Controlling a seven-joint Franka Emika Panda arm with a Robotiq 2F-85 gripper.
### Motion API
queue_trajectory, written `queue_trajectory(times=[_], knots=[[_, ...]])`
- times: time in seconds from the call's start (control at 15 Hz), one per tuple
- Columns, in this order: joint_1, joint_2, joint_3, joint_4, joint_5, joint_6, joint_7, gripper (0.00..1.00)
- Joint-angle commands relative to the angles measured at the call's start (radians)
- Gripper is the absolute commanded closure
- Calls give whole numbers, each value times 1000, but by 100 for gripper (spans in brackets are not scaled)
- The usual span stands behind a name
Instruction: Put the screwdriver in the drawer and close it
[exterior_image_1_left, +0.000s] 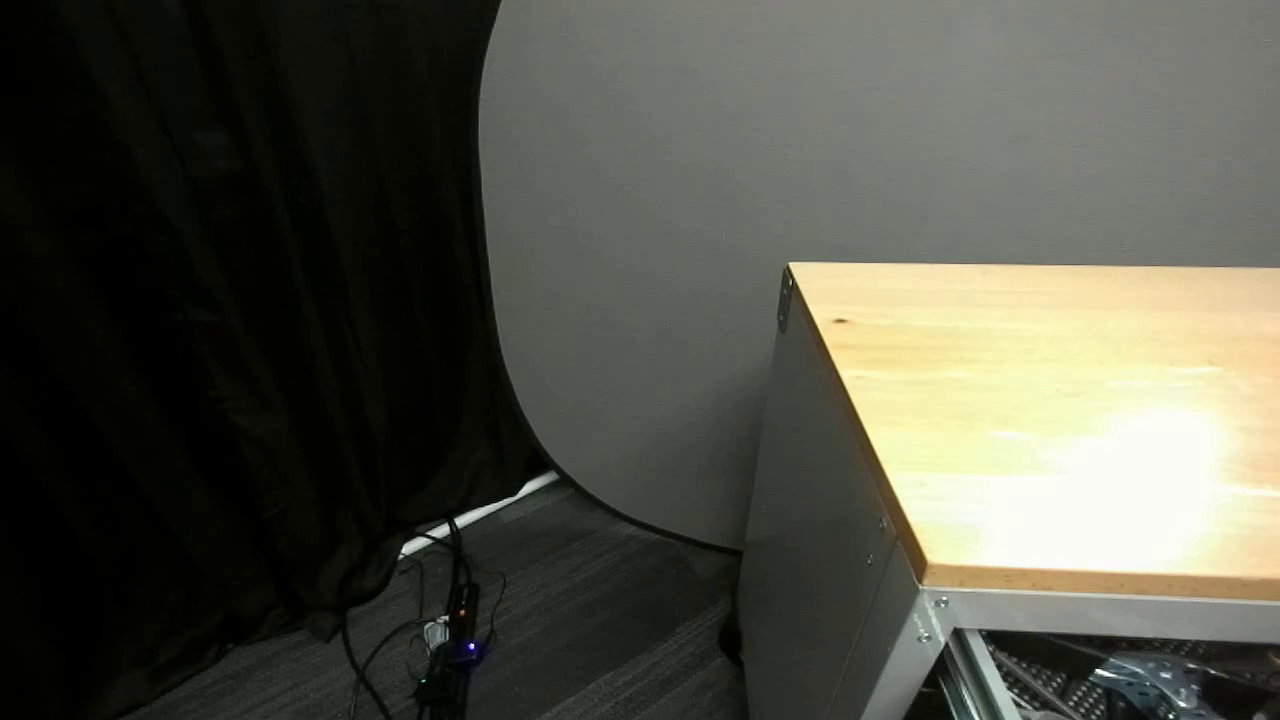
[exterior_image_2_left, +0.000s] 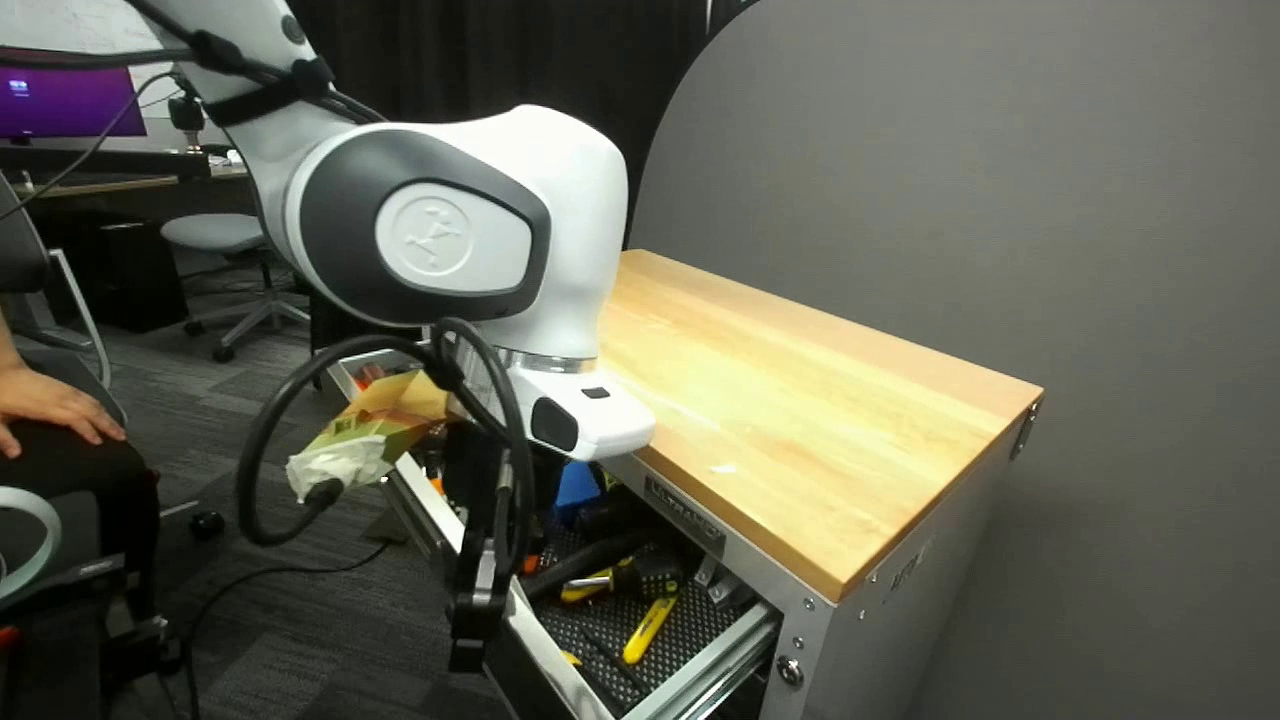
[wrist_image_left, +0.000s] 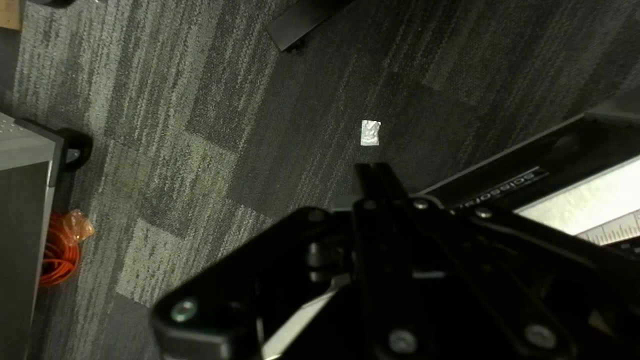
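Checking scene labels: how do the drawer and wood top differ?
Colour: the drawer is light-rimmed with a dark liner; the wood top is pale yellowish.
Shape: the drawer is hollow and holds tools; the wood top is flat.
Pose: the drawer juts out below the wood top.
Both belong to the grey cabinet.

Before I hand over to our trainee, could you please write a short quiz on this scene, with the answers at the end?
1. True or false: the drawer stands open.

2. Multiple choice: in the wrist view, the pincer is
A, wide open;
B, shut;
C, out of view.

3. Fill in the missing word: the label that shows in the wrist view, turned on its head, reads "____".

Key:
1. True.
2. B.
3. Scissors.
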Motion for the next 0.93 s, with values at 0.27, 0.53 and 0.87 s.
queue_trajectory(times=[0.27, 0.53, 0.87], knots=[[16, 89, 45, 163, 89, 48, -72, 93], [22, 113, 54, 214, 102, 63, -91, 93], [25, 142, 57, 253, 108, 98, -105, 94]])
